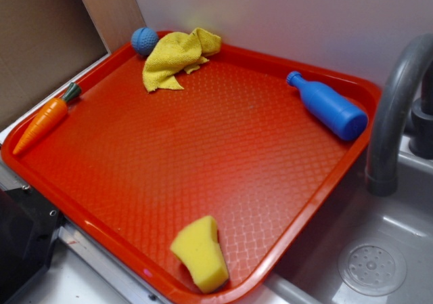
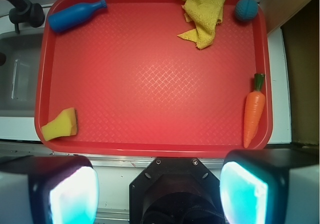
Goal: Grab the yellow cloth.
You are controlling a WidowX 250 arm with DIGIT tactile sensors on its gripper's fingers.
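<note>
I see a red tray [image 2: 150, 149] from above, my fingers [image 2: 60, 194] spread wide at the bottom edge of the wrist view, holding nothing. The cloth [image 2: 202, 14] lies crumpled at the tray's far edge, just beside a blue ball [image 2: 246, 8] and well apart from the sponge [image 2: 61, 125], bottle [image 2: 75, 15] and carrot [image 2: 254, 112]. It looks light, soft and floppy; I judge the bunched middle fold the best place to pinch, not a thin corner.

A toy kitchen: grey sink [image 1: 379, 263] with faucet [image 1: 396, 107] beside a red tray [image 1: 203, 148].
</note>
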